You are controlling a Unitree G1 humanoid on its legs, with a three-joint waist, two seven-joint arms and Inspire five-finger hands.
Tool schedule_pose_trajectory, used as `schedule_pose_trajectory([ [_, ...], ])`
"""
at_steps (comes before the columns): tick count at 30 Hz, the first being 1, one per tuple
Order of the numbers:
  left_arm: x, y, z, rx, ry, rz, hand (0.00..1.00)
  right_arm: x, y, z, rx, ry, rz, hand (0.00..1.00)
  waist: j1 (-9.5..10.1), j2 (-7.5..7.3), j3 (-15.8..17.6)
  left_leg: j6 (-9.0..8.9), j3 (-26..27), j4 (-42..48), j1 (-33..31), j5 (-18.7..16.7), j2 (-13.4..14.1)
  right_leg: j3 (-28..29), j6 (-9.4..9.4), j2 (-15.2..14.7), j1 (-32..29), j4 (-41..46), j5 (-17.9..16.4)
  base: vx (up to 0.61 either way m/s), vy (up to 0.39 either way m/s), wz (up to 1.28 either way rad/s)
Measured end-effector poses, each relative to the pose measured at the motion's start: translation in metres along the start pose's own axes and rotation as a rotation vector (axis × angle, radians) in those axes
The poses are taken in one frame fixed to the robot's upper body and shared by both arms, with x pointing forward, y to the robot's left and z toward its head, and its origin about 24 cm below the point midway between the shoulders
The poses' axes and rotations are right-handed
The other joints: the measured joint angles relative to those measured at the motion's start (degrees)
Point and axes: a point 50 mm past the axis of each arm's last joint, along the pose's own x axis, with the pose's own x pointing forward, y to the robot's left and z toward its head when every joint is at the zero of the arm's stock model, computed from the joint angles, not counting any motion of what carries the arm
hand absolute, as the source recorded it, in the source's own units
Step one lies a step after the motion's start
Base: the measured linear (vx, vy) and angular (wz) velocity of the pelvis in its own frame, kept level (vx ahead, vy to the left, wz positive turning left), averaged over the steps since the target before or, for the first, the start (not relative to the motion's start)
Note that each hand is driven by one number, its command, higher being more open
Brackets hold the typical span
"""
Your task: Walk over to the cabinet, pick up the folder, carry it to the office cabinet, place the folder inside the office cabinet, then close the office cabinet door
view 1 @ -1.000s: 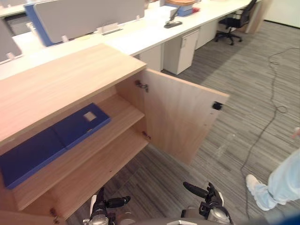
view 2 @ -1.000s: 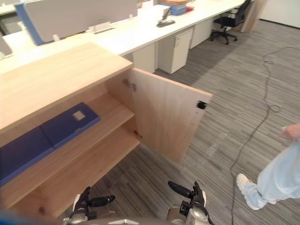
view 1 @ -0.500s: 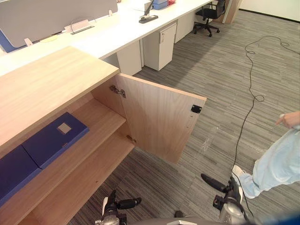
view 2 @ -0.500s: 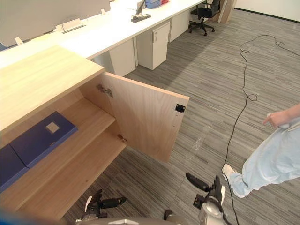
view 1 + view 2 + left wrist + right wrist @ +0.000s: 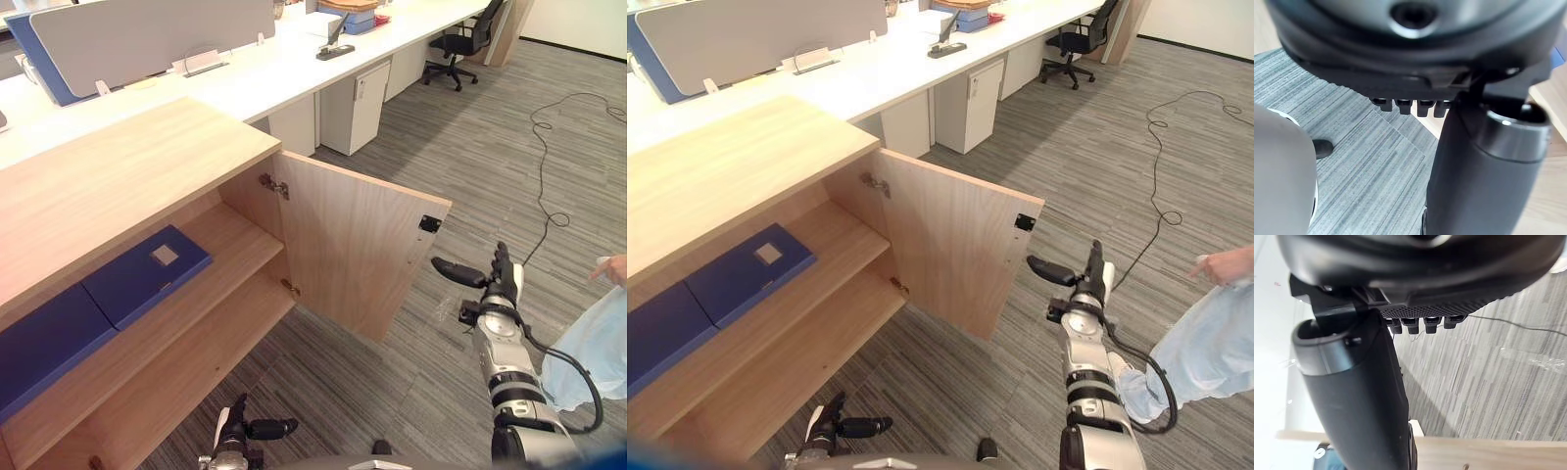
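A blue folder (image 5: 147, 273) with a small white label lies flat on the upper shelf of the wooden office cabinet (image 5: 127, 171). A second blue folder (image 5: 47, 340) lies beside it to the left. The cabinet door (image 5: 358, 257) stands wide open. My right hand (image 5: 493, 286) is raised just right of the door's free edge, apart from it, fingers straight and thumb (image 5: 1361, 396) pointing toward the door; it holds nothing. My left hand (image 5: 243, 435) hangs low in front of the lower shelf, open and empty, its thumb (image 5: 1479, 171) over the carpet.
A person in light blue trousers (image 5: 594, 345) stands at the right, one hand (image 5: 613, 266) out. Long white desks (image 5: 294, 73) with drawer units run behind the cabinet. An office chair (image 5: 468, 41) is far back. A cable (image 5: 549, 186) trails across the grey carpet.
My right arm has risen from low by my side to the height of the door's free edge. The camera has shifted. The left hand stays low.
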Motion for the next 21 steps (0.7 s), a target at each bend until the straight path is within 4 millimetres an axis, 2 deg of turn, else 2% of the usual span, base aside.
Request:
schedule_pose_trajectory([
  [4,0.000,-0.001,0.002,-0.011,-0.002,0.001,1.00,0.008,0.011,0.019,0.021,-0.037,0.017,1.00,0.16,0.42,0.72,-0.11,-2.71,-0.62,-0.21,-0.31,-0.73,0.50,0.13,0.11,0.10,-1.02,0.77,-0.11,0.008,-0.02],
  [11,0.000,-0.003,0.002,-0.015,-0.004,-0.001,1.00,0.022,0.020,0.040,-0.004,-0.058,0.068,1.00,0.04,0.94,1.11,-0.09,-4.56,-0.73,-0.62,0.26,-0.65,-0.27,0.05,0.48,0.08,-1.12,1.19,0.02,0.000,0.04],
  [18,0.001,-0.002,0.005,-0.021,-0.016,0.001,1.00,0.019,0.053,0.055,-0.035,-0.094,0.187,1.00,0.37,0.71,1.46,-0.08,-5.19,-0.72,-0.44,0.27,-0.78,-0.43,0.01,0.36,0.38,-1.13,1.21,0.02,0.012,0.03],
  [21,0.001,-0.002,0.006,-0.021,-0.021,0.002,1.00,0.019,0.055,0.057,-0.029,-0.095,0.194,1.00,0.33,0.64,2.12,-0.07,-5.20,-0.71,-0.10,0.25,-0.78,-0.42,-0.01,0.37,0.96,-1.22,1.19,-0.05,0.019,0.00],
])
